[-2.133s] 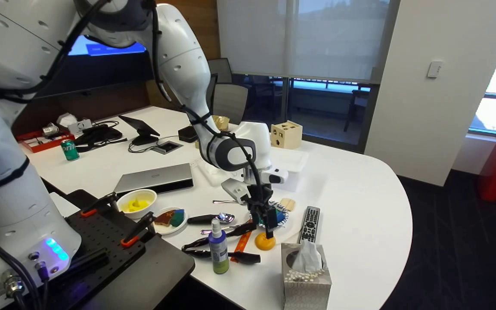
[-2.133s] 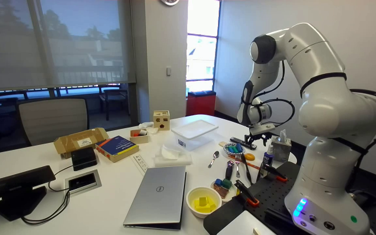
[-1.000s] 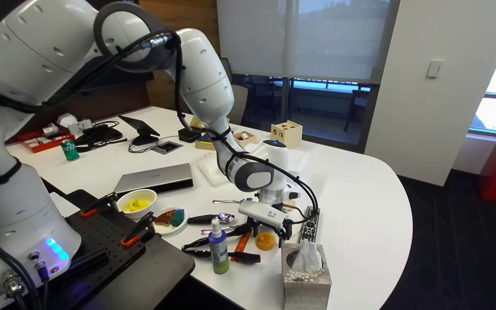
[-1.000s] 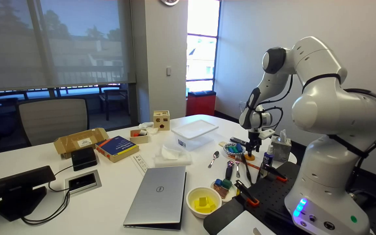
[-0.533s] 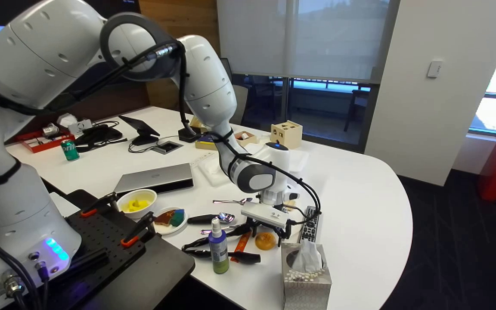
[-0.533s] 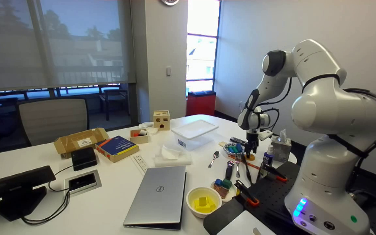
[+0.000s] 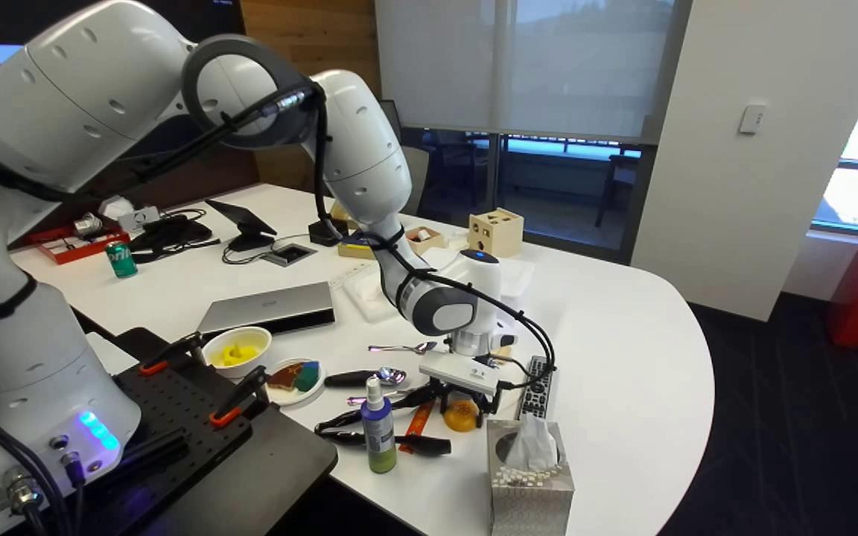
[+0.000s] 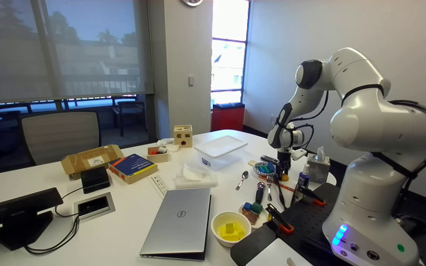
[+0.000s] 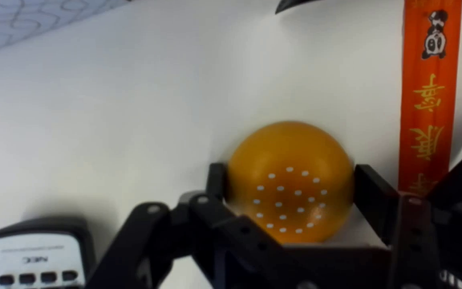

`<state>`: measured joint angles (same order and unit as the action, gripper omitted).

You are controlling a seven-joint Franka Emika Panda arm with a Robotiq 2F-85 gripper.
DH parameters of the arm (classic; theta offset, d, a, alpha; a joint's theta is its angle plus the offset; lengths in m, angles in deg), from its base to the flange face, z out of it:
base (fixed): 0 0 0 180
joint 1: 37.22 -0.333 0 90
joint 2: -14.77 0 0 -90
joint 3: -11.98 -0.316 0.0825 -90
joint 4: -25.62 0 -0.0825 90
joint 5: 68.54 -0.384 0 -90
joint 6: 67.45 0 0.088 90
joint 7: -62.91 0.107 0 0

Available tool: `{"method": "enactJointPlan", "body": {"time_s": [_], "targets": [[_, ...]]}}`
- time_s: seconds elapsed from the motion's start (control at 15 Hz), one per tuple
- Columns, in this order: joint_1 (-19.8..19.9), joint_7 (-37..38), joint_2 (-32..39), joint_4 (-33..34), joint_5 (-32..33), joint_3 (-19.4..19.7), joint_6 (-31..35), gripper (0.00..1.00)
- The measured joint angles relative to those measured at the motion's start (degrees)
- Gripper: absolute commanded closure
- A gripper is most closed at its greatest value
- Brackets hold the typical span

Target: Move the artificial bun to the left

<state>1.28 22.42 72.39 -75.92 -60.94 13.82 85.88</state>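
Observation:
The artificial bun (image 9: 291, 180) is a round orange-tan toy with white dots. It sits on the white table, and shows in both exterior views (image 7: 462, 418) (image 8: 285, 178), partly hidden by my fingers. My gripper (image 9: 291, 186) points down around the bun, one black finger against each side of it. The fingers are still closing on the bun, with no visible gap on either side in the wrist view. In an exterior view the gripper (image 7: 462, 411) stands low over the table, between the orange strip and the remote.
A tissue box (image 7: 530, 484) and a remote (image 7: 538, 387) stand close by. An orange-red strip (image 9: 429, 100) lies beside one finger. A spray bottle (image 7: 378, 432), black-handled tongs (image 7: 369, 439) and a blue plate with toys (image 8: 265, 168) are near. A laptop (image 8: 179, 221) lies farther off.
My gripper has come down over the bun and turned, and its fingers are closing in on the bun's sides. The bun has shifted very slightly.

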Motion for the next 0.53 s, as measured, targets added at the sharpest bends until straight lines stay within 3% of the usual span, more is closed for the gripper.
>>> {"method": "enactJointPlan", "body": {"time_s": [0.33, 0.53], "targets": [[0.1, 0.2, 0.2, 0.6, -0.1, 0.2, 0.0, 0.45], [-1.2, 3.4, -0.1, 0.5, -0.1, 2.5, 0.0, 0.45]]}}
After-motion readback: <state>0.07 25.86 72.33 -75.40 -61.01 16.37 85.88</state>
